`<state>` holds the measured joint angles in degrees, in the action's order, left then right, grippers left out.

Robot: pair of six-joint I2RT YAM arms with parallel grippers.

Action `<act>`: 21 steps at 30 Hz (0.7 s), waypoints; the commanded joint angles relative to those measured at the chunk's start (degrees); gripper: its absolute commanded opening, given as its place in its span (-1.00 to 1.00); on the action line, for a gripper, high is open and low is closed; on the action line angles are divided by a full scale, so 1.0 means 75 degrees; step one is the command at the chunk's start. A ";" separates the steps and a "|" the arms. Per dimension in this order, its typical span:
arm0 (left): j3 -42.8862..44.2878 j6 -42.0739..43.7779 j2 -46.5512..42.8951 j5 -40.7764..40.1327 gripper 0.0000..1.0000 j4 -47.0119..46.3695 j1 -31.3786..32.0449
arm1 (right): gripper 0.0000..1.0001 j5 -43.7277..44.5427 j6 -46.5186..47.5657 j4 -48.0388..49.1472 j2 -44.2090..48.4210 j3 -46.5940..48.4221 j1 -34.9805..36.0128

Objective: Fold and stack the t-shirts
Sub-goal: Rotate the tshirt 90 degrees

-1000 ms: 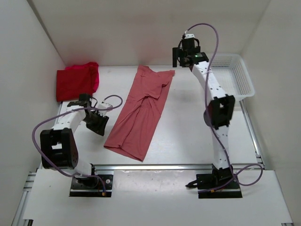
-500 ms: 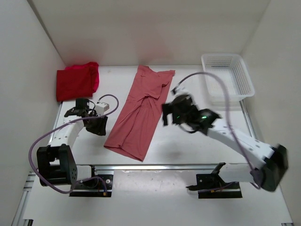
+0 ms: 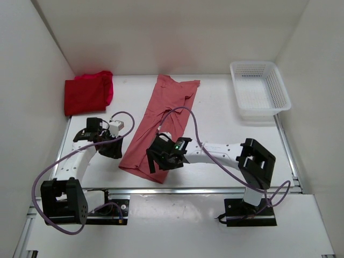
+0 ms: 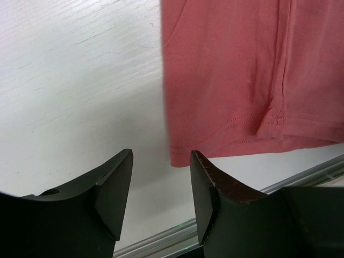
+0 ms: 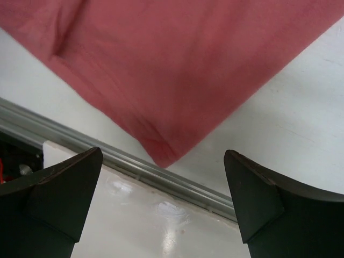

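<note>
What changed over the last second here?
The right hand swung from beside the basket down to the near hem of the salmon t-shirt, open and holding nothing. The left hand crept toward the same hem, jaws apart. The t-shirt, red pile and basket stayed put.

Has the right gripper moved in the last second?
Yes. The right gripper has swung from beside the basket to the near end of the salmon shirt.

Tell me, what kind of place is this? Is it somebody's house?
Probably a robot test lab, not a house. Two robot arms are bolted to a white table with plain white walls around it, and a pink t-shirt lies spread out on it.
</note>
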<state>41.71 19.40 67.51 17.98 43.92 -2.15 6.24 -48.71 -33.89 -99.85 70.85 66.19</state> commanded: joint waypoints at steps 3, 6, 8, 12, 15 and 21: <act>0.0004 -0.0090 -0.0294 -0.0054 0.15 -0.0079 0.0099 | 0.94 -0.0012 -0.0478 -0.0696 -0.0607 0.0444 -0.0142; 0.0004 -0.0021 -0.0188 -0.0088 0.15 -0.0102 0.0029 | 0.75 -0.0280 -0.0408 -0.0603 -0.0795 0.0409 -0.0061; 0.0016 -0.0090 -0.0153 -0.0065 0.16 -0.0125 -0.0006 | 0.46 -0.0654 -0.0291 -0.0416 -0.0924 0.0327 -0.0118; 0.0087 -0.0021 -0.0071 -0.0041 0.15 -0.0079 -0.0017 | -0.10 -0.1160 -0.0431 -0.0041 -0.1019 -0.0128 -0.0247; 0.0063 0.0027 -0.0024 0.0005 0.15 -0.0009 0.0064 | -0.87 -0.1347 -0.0700 0.0392 -0.0657 -0.0842 -0.0517; 0.0298 0.0320 0.0140 0.0322 0.17 0.0214 0.0205 | -0.99 -0.1161 -0.0982 0.0570 0.0504 -0.2179 -0.1184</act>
<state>42.02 20.49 68.58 17.89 44.82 -1.28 -4.38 -54.50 -29.15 -99.39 57.95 59.20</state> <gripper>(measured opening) 0.580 0.024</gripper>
